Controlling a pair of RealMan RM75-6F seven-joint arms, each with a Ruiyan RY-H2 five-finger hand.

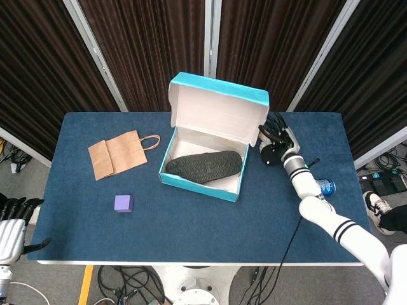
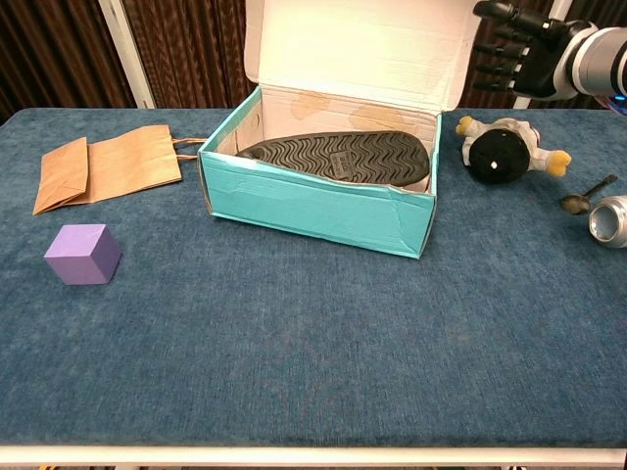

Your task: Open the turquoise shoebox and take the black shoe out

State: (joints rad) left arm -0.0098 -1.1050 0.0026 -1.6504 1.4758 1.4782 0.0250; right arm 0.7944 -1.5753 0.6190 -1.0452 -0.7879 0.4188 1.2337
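The turquoise shoebox (image 1: pixel 202 166) stands on the blue desk (image 1: pixel 191 222) with its lid (image 1: pixel 219 116) swung up and leaning back, and the black shoe (image 1: pixel 203 165) lies inside, sole upward. The right hand (image 2: pixel 517 54) hovers just beside the lid's far right edge, fingers (image 2: pixel 495 47) spread apart and holding nothing — the chest view shows the thumb tip overlapping the edge of the cardboard. From the head view that same hand (image 1: pixel 275 130) is a dark cluster above a black-and-white plush toy (image 1: pixel 276 150), and how its fingers lie is hard to read there.

The chest view shows the shoe's wavy tread (image 2: pixel 338 157) and the creased front wall of the box (image 2: pixel 313 206). Only the head view shows the left hand (image 1: pixel 14 216), hanging off the desk's near-left corner, well apart from the box, with its dark fingers loosely apart and nothing in them.

Below the right hand lie a small spoon (image 2: pixel 586 193) and a drink can (image 2: pixel 609 219) on its side. Far across from it sit a brown paper bag (image 1: pixel 117 152) and a purple cube (image 1: pixel 123 203).
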